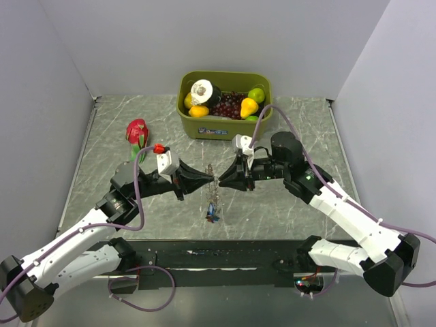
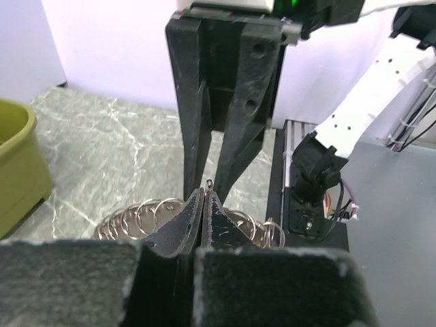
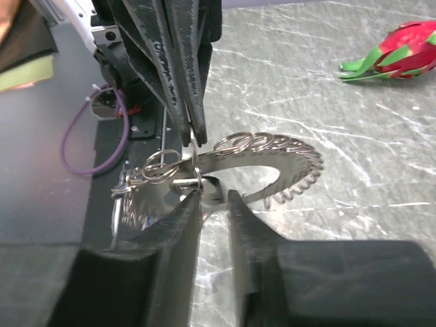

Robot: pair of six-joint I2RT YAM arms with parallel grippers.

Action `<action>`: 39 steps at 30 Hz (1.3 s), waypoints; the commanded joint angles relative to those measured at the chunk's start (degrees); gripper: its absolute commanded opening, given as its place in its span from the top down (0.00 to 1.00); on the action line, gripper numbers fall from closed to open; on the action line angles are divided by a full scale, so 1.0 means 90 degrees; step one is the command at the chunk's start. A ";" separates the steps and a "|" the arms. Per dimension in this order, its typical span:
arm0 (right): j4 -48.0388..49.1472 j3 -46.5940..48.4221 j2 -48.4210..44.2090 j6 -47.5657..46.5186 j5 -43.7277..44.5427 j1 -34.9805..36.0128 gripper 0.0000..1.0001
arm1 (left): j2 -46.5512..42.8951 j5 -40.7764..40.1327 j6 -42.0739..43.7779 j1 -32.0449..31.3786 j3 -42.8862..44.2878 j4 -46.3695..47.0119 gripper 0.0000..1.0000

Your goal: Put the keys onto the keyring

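While left end effector (image 2: 206, 194) pinches the keyring (image 3: 272, 144), silvery rim of coiled loops, right end effector (image 3: 212, 197) part-open.

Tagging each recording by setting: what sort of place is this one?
Likely a lab test booth: plain white walls enclose a marble-patterned table, and a left arm and right arm are mounted along its near edge.

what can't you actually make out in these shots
Keys: top view, too small to count; only a blue head shows.
Keyring: left wrist view, mostly hidden behind the shut left gripper.
Right gripper: right wrist view, jaws apart, but metal clutter hides whether they grip anything.
Bin: left wrist view, cut off by the left edge.
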 commanded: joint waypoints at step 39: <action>0.2551 -0.0468 -0.0120 0.1780 -0.0641 -0.0081 0.69 | -0.0023 0.0358 -0.0071 -0.0006 0.0090 0.0490 0.99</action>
